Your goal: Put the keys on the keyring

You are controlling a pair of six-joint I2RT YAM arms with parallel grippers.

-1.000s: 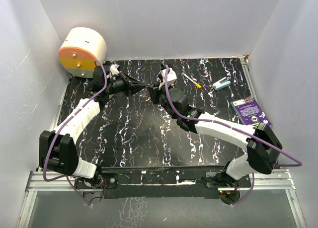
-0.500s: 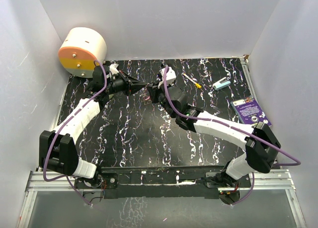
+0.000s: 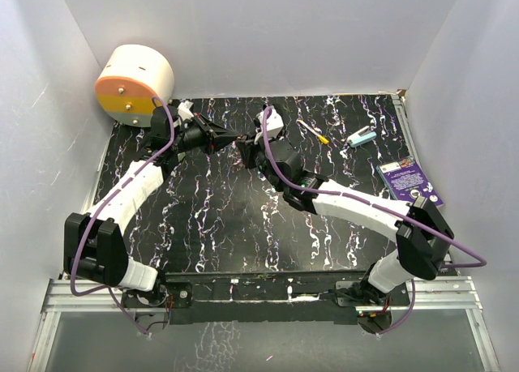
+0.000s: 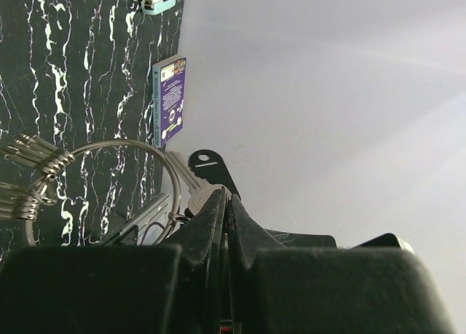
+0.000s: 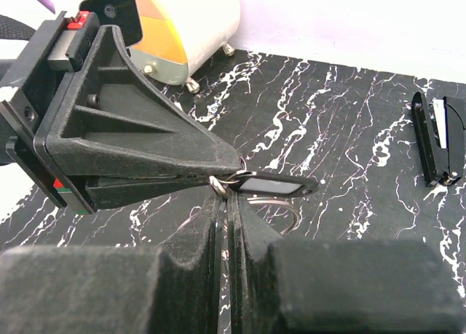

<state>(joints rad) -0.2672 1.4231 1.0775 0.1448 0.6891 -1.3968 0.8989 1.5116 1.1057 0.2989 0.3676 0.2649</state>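
Note:
My left gripper (image 3: 230, 138) and right gripper (image 3: 244, 150) meet tip to tip above the back middle of the table. In the left wrist view the left gripper (image 4: 226, 197) is shut on a silvery key (image 4: 191, 194) with a black tag (image 4: 208, 164) behind it. The thin wire keyring (image 4: 109, 142) arcs away from the key, with several small silvery rings (image 4: 35, 156) bunched on it at the left. In the right wrist view the right gripper (image 5: 231, 194) is shut on the keyring (image 5: 290, 216), right under the left gripper's tip (image 5: 234, 165) and the black tag (image 5: 273, 183).
A white and orange round device (image 3: 134, 84) stands at the back left. A yellow-handled thin tool (image 3: 313, 132), a teal item (image 3: 362, 136) and a purple box (image 3: 409, 182) lie at the right. A black clip-like object (image 5: 435, 137) lies on the marbled table.
My right gripper has barely moved, staying at the left gripper's tip. The left gripper has stayed almost still.

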